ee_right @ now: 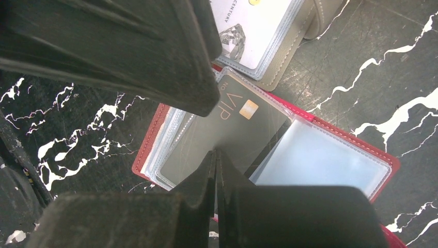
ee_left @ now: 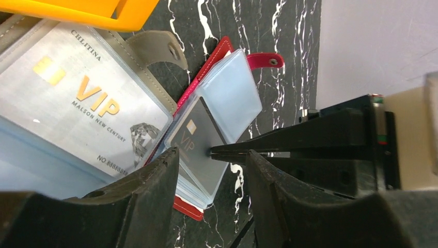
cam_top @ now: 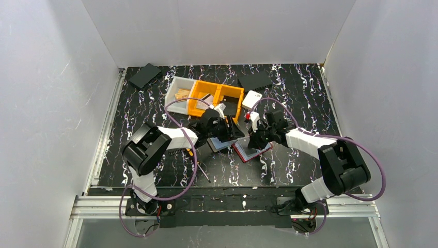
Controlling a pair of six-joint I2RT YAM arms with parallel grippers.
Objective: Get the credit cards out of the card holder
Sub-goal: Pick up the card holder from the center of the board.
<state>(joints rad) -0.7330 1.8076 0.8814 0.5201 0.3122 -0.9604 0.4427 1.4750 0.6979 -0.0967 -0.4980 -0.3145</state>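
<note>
Under right tool (ee_right: pixel 216 155), shut and resting on dark VIP card (ee_right: pixel 227 129), barely out of red card holder (ee_right: pixel 149 142); left tool (ee_left: pixel 213 160) apart.

right gripper (ee_left: pixel 214 151) shut and resting on grey card (ee_left: pixel 193 135), red holder (ee_left: pixel 219 52)

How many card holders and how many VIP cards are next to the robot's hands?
Card holders: 2 (red card holder, grey card holder)
VIP cards: 2 (silver VIP card, dark VIP card)
Total: 4
</note>
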